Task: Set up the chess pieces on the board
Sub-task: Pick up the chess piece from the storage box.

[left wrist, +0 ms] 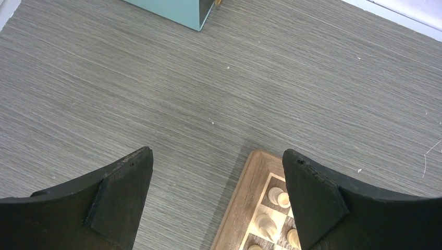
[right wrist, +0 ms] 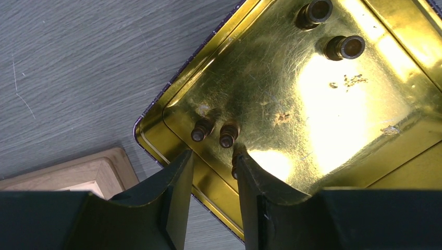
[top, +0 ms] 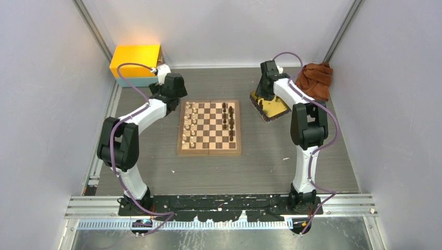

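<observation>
Where right jaws hover, 2 dark pieces (right wrist: pixel 228 134) just ahead

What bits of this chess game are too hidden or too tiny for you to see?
- Top view: the chess pieces on the board are too small to tell kinds; the right gripper covers part of the yellow tray.
- Right wrist view: one dark piece sits half behind a finger; touching or not, unclear.
- Left wrist view: the left gripper and the bottom edge cut off most of the board.
</observation>
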Action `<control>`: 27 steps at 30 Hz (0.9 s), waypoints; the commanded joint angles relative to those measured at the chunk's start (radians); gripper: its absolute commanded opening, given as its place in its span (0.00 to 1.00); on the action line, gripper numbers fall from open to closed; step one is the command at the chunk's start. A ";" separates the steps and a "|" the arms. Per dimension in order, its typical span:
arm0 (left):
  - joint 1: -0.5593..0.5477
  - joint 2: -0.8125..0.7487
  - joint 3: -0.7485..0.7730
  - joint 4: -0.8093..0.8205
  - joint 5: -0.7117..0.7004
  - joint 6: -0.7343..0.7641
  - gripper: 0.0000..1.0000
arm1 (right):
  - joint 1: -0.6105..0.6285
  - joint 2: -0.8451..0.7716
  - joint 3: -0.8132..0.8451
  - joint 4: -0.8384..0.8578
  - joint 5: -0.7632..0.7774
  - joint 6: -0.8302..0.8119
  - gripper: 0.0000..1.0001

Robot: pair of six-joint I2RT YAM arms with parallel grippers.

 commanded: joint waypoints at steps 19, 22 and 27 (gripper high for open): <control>0.015 0.007 0.045 0.053 -0.009 0.018 0.94 | -0.025 0.038 0.024 0.022 -0.034 0.017 0.36; 0.015 0.007 0.044 0.054 -0.010 0.018 0.94 | -0.026 0.045 0.025 0.023 -0.039 0.017 0.35; 0.016 0.010 0.044 0.054 -0.009 0.018 0.94 | -0.030 0.056 0.032 0.027 -0.045 0.018 0.34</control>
